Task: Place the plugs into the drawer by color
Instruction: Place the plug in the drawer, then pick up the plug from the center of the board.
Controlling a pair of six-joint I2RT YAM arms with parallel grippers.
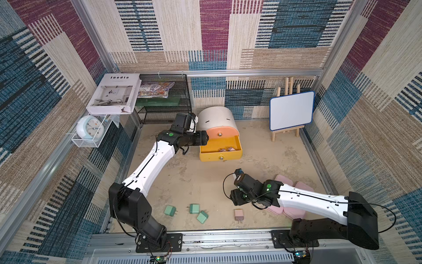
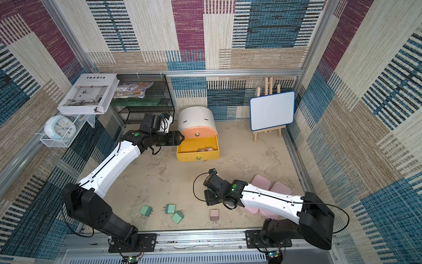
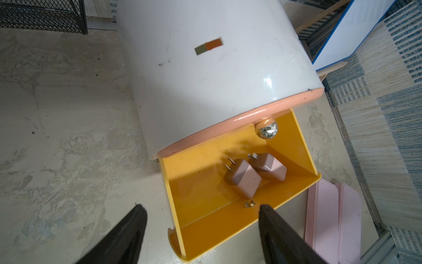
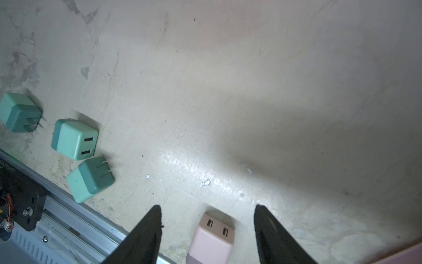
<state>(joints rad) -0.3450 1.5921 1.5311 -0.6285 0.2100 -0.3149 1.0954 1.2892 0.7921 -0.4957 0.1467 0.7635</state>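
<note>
A: Hovering above the pink plug (image 4: 212, 240) at 5 o'clock on the worktop (image 1: 194, 178), with the right fingers (image 4: 141, 240) spread wide either side of it, gripping nothing, not touching yet.

B: Parked at 12 o'clock beside the pulled-out yellow drawer (image 1: 210, 156), with the left fingers (image 3: 127, 233) parted too, and empty. Counting 2 pink plugs (image 3: 243, 178) inside already.

A: Could easily close off-centre from here. Rounded, slick-looking corners, so likely to squirt the plug out or skid it toward the rail (image 1: 228, 238) at 6 o'clock.

B: Might also bump those left fingers on the way over, or catch the prongs on the drawer's front wall and drop short.

A: Worth watching the 3 green plugs (image 1: 194, 208) at 7 o'clock as well: close by, and wrong company for the pink ones if grabbed in haste.
</note>
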